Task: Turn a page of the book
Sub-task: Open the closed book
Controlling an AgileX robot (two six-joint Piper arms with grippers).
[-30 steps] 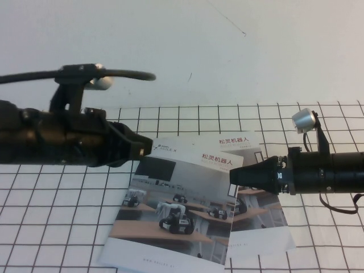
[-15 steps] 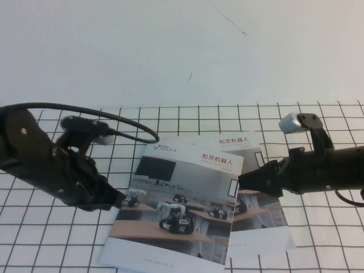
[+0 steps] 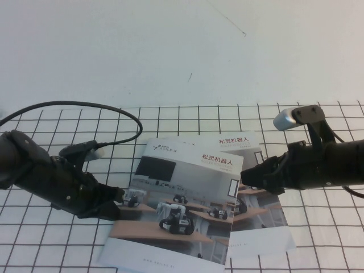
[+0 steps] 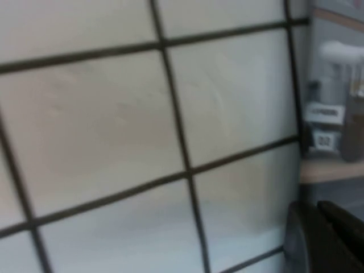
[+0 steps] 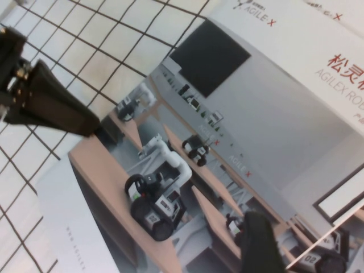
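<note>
Left hand pressed together, tip at the book's left edge, cover page flat. Right hand at the book's opposite edge, over a second booklet; finger state cannot be told.

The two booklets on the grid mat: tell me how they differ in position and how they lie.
The front booklet lies on top with its cover fully visible; the rear booklet is largely covered, showing only its right part. The left gripper touches the front booklet's left edge; the right gripper hangs over the rear one. Both share the same classroom-robot cover and red title, and lie flat and closed.
</note>
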